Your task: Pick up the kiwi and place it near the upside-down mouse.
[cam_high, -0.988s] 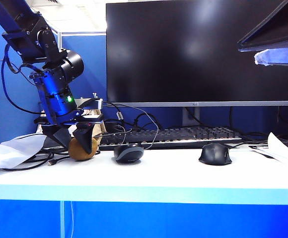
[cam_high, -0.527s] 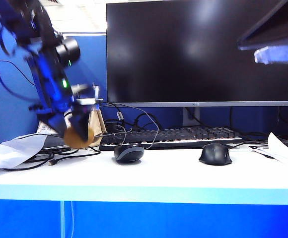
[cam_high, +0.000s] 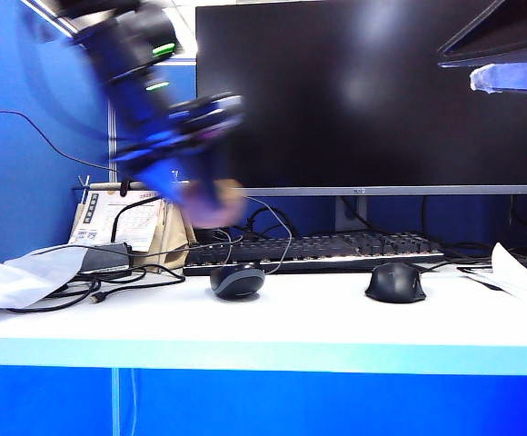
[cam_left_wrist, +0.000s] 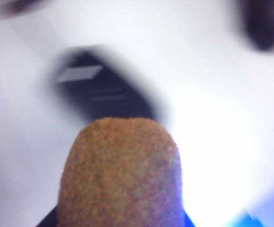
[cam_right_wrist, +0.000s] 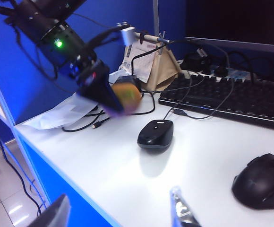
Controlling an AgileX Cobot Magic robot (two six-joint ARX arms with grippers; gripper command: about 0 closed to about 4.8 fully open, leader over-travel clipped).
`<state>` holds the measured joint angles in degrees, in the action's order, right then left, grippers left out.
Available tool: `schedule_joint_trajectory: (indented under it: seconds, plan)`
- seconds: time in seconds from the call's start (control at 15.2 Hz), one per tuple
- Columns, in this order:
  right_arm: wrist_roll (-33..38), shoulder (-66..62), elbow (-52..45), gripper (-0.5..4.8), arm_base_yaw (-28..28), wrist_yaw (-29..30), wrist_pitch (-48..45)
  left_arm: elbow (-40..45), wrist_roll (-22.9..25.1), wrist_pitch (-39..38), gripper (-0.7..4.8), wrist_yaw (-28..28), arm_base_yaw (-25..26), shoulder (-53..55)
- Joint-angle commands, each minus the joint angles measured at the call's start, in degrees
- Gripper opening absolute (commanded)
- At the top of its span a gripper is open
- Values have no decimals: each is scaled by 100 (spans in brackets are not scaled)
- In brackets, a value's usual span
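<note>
text: none legible | calendar (cam_high: 109, 222) print: too blurred to read

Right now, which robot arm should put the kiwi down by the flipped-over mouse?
Left. The left gripper already holds the kiwi in the air near the upside-down mouse. The right gripper is open, empty, and farther from that mouse.

Place: an office workstation is shown.
Desk: a white desk (cam_high: 318, 318) with blue front is seen.
Screen: a wide dark monitor (cam_high: 363, 91) is placed behind a black keyboard (cam_high: 318, 247).
Walls: blue cubicle partitions (cam_high: 27, 163) are seen.
Other signs: two corded mice, cables and papers (cam_high: 109, 218) are noticed.
</note>
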<state>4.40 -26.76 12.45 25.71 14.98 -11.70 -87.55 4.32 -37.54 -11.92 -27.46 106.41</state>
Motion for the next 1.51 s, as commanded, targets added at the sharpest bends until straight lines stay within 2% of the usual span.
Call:
schedule_joint_trajectory:
  seconds: [0.07, 0.33, 0.4, 0.53, 0.79, 1.51]
  plan:
    - [-20, -9, 26, 275, 4, -2, -87, 46, 280, -378, -5, 437, -732, -39]
    - [-17, -4, 26, 275, 4, 15, -31, 522, 393, -656, -5, 573, -782, -271]
    - [-15, -2, 26, 275, 7, 20, -28, 791, 636, -616, -5, 1080, -767, -398]
    - [-17, -2, 26, 275, 9, 17, -26, 839, 1067, -557, -5, 1233, -715, -407]
    - [-17, -2, 26, 275, 9, 31, -33, 839, 855, 131, -5, 1043, -702, -385]
    - [-17, -9, 26, 275, 9, 15, -9, 844, 765, 378, -5, 787, -699, 374]
